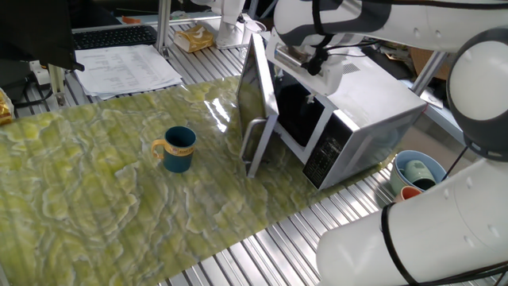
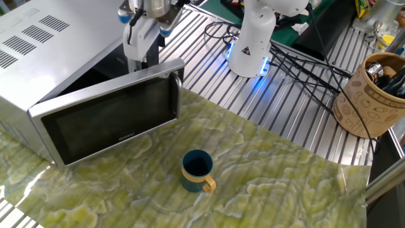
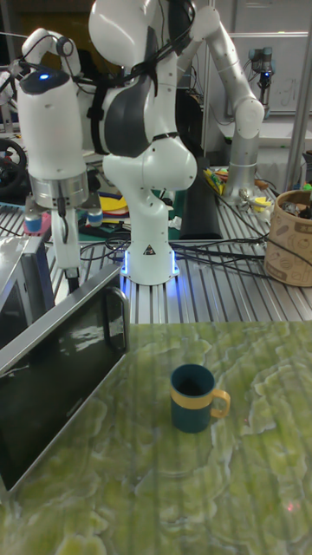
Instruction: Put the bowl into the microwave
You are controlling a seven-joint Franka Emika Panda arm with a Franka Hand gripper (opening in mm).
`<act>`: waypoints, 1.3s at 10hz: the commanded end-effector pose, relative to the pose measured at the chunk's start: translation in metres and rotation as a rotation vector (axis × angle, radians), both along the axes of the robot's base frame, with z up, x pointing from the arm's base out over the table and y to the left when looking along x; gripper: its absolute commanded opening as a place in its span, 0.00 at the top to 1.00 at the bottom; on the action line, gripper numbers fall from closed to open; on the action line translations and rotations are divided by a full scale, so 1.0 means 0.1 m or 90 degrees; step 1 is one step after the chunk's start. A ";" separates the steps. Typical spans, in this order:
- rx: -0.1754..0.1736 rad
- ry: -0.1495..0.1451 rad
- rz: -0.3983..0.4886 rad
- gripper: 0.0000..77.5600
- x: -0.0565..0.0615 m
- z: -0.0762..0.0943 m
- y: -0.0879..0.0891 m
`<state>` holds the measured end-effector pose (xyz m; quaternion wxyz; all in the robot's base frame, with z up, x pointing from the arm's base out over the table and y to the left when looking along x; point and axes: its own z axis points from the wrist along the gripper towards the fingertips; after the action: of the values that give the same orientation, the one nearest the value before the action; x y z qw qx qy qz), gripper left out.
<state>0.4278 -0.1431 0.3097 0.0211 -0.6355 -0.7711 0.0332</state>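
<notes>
The bowl [image 1: 178, 148] [image 2: 197, 170] [image 3: 193, 397], a dark teal mug with a yellow-tan handle, stands upright on the green mat, apart from everything. The white microwave [image 1: 373, 103] [image 2: 38, 38] has its dark glass door [image 1: 258, 103] [image 2: 117, 123] [image 3: 61, 364] swung partly open. My gripper [image 1: 313, 62] [image 2: 140, 58] [image 3: 66, 264] reaches down just behind the door's free top edge, at the mouth of the oven. Its fingers are open, with nothing held. The bowl sits well in front of the door, far from the gripper.
A pale blue container [image 1: 414, 171] sits right of the microwave, off the mat. Papers [image 1: 127, 67] and a keyboard lie at the back. The robot base [image 2: 253, 38] with cables and a brown pot [image 2: 370, 95] stand beyond the mat.
</notes>
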 end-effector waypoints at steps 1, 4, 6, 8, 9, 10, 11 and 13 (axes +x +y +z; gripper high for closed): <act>0.007 -0.018 0.013 0.00 0.08 0.00 0.09; 0.006 -0.026 0.020 0.00 0.18 -0.06 0.23; 0.006 -0.028 0.021 0.00 0.23 -0.04 0.32; 0.007 -0.048 0.028 0.00 0.30 -0.04 0.44; 0.007 -0.049 0.031 0.00 0.34 -0.04 0.49; 0.009 -0.049 0.032 0.00 0.39 -0.03 0.53; 0.009 -0.050 0.037 0.00 0.41 -0.03 0.56; 0.010 -0.056 0.047 0.00 0.44 -0.05 0.58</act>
<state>0.4677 -0.0882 0.3052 -0.0037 -0.6146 -0.7888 0.0054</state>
